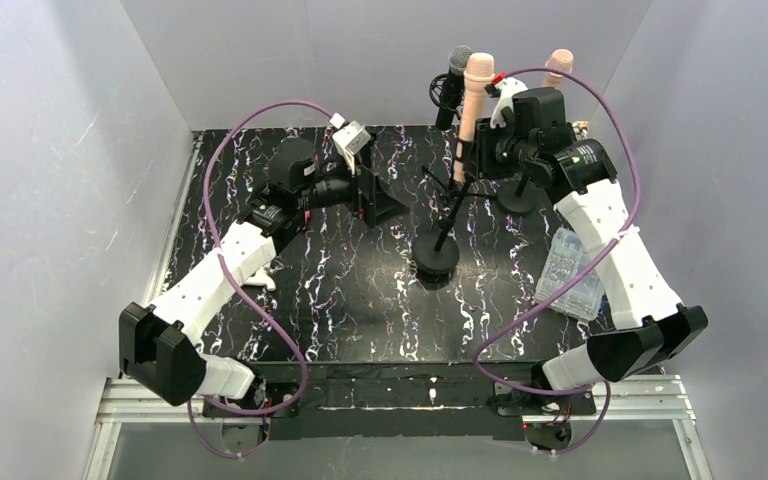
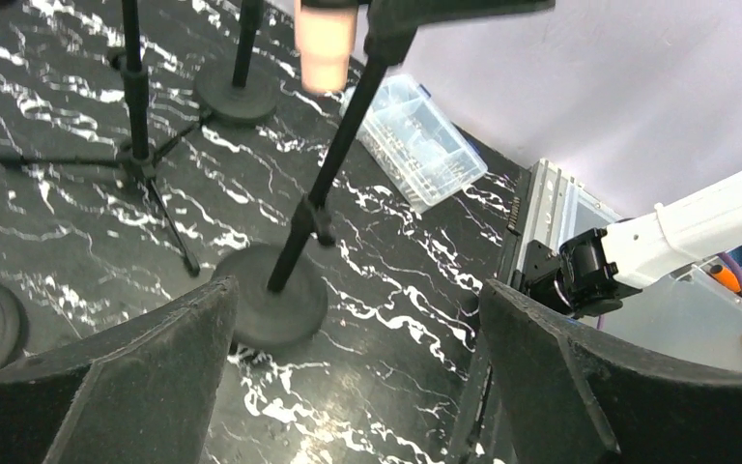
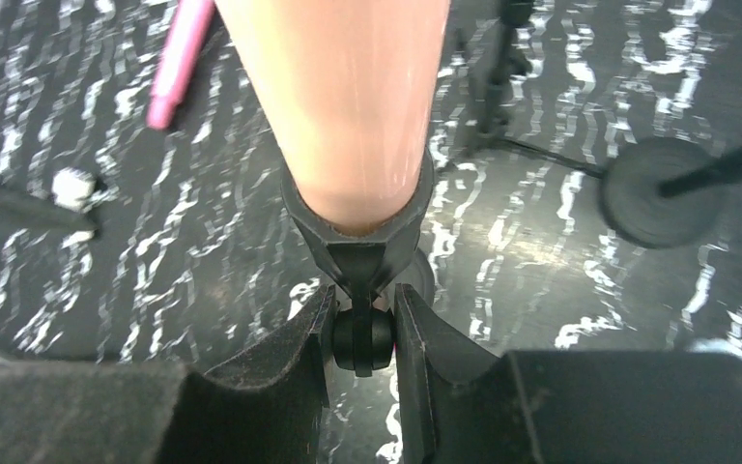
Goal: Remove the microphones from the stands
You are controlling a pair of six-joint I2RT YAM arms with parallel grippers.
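Peach microphone (image 3: pixel 348 97) — smooth, tapered — in black clip (image 3: pixel 357 242).

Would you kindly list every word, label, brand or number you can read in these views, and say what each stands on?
No text can be read in any view.
The pink microphone and its stand show no print.
The clear box shows no legible label.
The arms show no readable markings at this size.

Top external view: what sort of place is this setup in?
Probably a lab test enclosure: plain grey walls box in a black marbled table, with aluminium rails along its near edge.
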